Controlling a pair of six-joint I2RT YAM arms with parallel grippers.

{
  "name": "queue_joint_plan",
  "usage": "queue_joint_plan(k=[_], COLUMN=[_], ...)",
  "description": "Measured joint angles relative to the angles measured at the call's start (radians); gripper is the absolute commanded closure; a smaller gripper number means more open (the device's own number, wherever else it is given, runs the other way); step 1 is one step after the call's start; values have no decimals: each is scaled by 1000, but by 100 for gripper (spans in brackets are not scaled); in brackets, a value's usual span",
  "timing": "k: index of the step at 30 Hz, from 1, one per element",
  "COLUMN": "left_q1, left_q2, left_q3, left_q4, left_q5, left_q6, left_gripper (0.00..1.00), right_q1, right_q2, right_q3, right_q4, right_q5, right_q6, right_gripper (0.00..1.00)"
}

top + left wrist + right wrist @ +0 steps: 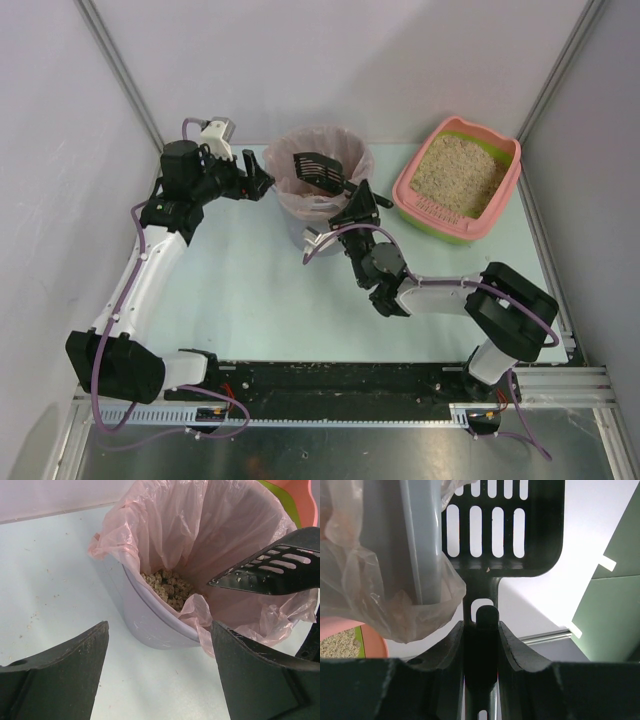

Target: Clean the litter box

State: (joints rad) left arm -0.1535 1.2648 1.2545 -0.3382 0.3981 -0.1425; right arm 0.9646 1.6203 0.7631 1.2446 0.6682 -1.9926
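Observation:
The pink litter box (441,211), filled with sandy granules, sits at the back right of the table. Left of it stands a grey bin (292,203) lined with a pinkish bag, with clumps of litter (170,587) inside. My right gripper (352,205) is shut on the handle of a black slotted scoop (315,168). The scoop's blade hangs tilted over the bin's mouth, and its slots (490,525) look empty. My left gripper (262,185) stands open just left of the bin, with nothing held between its fingers (60,670).
White enclosure walls close in the back and both sides. A metal rail (540,380) runs along the near edge by the arm bases. A corner of the litter box (300,500) shows beyond the bin in the left wrist view.

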Motion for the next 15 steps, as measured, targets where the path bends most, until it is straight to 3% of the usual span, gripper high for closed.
queue_joint_plan(k=[15], left_q1=[0], left_q2=[0], left_q3=[-6], left_q4=[14], left_q5=[8], left_q6=[-9], left_gripper=[14], right_q1=[-43], right_q2=[-160], right_q3=[33], right_q4=[-58], right_q5=[48], right_q6=[-2], right_gripper=[100])
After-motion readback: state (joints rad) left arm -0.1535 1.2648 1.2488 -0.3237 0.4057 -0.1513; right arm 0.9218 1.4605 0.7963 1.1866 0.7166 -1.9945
